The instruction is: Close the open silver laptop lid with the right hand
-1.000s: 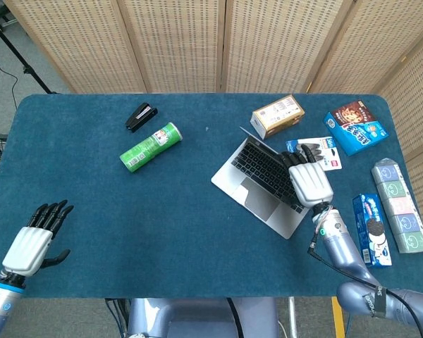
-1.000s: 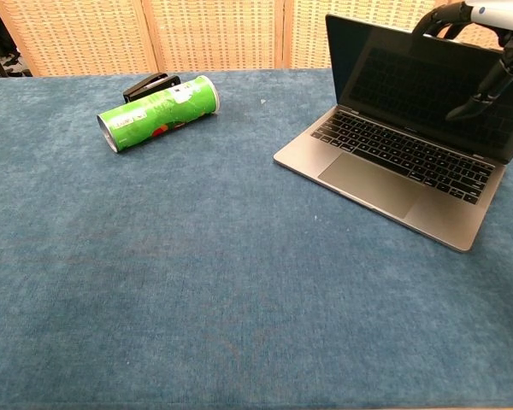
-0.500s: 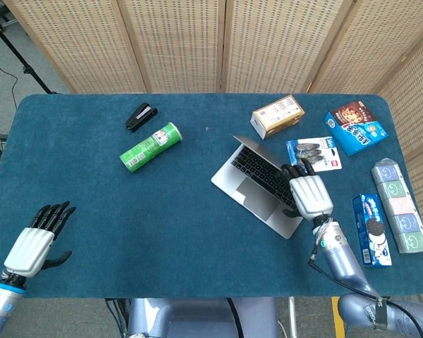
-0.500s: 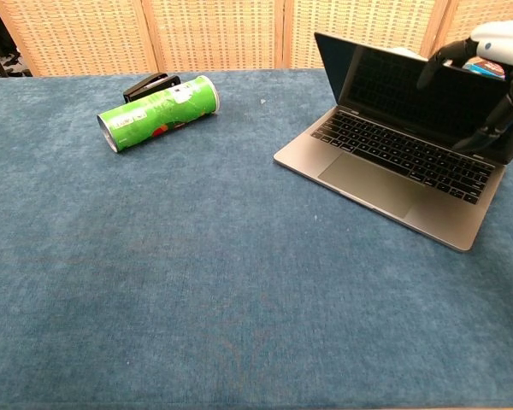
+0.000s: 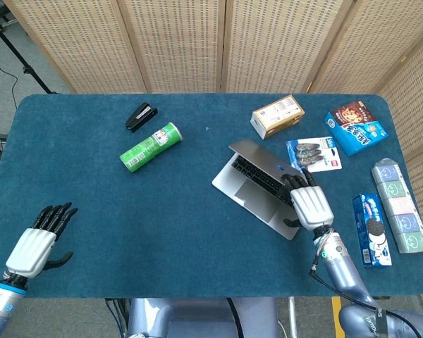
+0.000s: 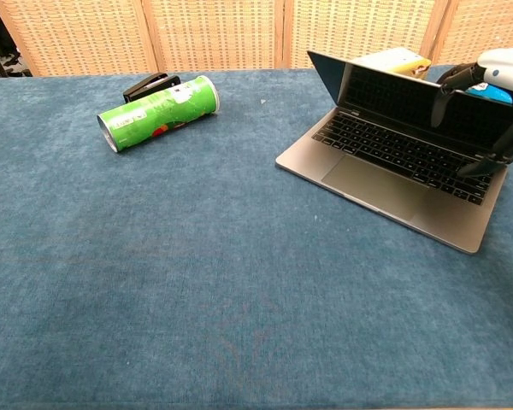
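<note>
The silver laptop sits right of the table's centre, its lid tilted well forward over the keyboard, less than half open. My right hand grips the lid's top right edge, fingers hooked over the screen side and thumb below. My left hand hovers at the table's near left corner, fingers spread and holding nothing; the chest view does not show it.
A green chip can lies on its side left of centre, a black stapler behind it. Snack boxes and packets crowd the right side, close to the laptop.
My right hand has pulled the lid forward and down; the screen has dropped from nearly upright to a low angle. The laptop base shifted slightly. The left hand stayed put.
</note>
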Robot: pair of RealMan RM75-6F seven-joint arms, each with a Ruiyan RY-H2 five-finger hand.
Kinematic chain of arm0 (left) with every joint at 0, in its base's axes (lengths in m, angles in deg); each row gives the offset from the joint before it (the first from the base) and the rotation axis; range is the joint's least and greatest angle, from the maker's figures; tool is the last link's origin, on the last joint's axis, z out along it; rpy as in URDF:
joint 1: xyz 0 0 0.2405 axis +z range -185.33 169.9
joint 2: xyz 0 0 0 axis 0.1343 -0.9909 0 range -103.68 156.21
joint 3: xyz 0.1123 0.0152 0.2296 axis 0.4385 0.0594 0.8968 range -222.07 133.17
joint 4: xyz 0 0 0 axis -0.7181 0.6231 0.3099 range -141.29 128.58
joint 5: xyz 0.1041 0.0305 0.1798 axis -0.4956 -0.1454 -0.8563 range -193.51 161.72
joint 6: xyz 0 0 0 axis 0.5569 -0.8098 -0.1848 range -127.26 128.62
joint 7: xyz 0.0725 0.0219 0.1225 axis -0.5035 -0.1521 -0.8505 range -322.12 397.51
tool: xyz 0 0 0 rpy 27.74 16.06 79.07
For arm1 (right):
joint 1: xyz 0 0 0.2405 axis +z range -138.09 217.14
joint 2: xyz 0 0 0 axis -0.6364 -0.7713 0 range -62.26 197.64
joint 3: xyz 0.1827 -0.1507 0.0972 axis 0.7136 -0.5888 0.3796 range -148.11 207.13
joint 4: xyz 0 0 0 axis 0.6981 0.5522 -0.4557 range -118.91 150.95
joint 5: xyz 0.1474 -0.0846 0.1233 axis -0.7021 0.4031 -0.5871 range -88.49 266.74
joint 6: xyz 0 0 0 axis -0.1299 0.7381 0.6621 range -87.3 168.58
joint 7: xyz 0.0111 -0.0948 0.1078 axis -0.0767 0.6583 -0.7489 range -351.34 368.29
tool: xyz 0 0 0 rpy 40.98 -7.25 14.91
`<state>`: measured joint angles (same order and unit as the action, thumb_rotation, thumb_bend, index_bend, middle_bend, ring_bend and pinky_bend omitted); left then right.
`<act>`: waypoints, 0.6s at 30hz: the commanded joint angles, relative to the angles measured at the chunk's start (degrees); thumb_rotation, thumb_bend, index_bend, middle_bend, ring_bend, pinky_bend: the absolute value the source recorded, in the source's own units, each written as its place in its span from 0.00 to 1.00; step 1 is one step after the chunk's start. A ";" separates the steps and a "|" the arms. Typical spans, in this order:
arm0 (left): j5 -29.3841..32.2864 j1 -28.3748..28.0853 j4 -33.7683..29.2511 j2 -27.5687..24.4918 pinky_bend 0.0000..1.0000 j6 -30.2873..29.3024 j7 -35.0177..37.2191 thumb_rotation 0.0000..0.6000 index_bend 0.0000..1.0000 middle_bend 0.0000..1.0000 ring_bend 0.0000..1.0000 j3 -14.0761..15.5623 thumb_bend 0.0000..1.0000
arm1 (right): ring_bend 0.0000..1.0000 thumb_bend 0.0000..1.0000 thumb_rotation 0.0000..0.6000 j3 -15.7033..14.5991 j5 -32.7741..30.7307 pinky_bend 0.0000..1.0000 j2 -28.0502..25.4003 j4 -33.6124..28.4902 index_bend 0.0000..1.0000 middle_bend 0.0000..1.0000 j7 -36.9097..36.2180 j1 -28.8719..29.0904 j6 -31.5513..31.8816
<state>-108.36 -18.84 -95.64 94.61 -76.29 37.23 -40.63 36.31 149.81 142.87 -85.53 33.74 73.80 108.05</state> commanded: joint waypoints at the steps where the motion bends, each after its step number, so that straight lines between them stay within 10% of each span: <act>1: -0.04 -0.01 -0.07 -0.02 0.00 -0.01 0.13 1.00 0.00 0.00 0.00 0.04 0.23 | 0.19 0.13 1.00 -0.08 0.20 0.01 -0.10 -0.49 0.15 0.18 0.04 -0.37 0.22; 18: -0.44 -0.07 -0.17 -0.20 0.00 -0.13 0.58 1.00 0.00 0.00 0.00 0.31 0.23 | 0.19 0.13 1.00 -2.05 1.22 0.02 0.38 -2.48 0.14 0.18 0.68 -2.79 0.71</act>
<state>-108.79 -18.91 -95.81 94.42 -76.42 37.79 -40.33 34.48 150.77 143.14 -87.96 34.49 71.24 108.62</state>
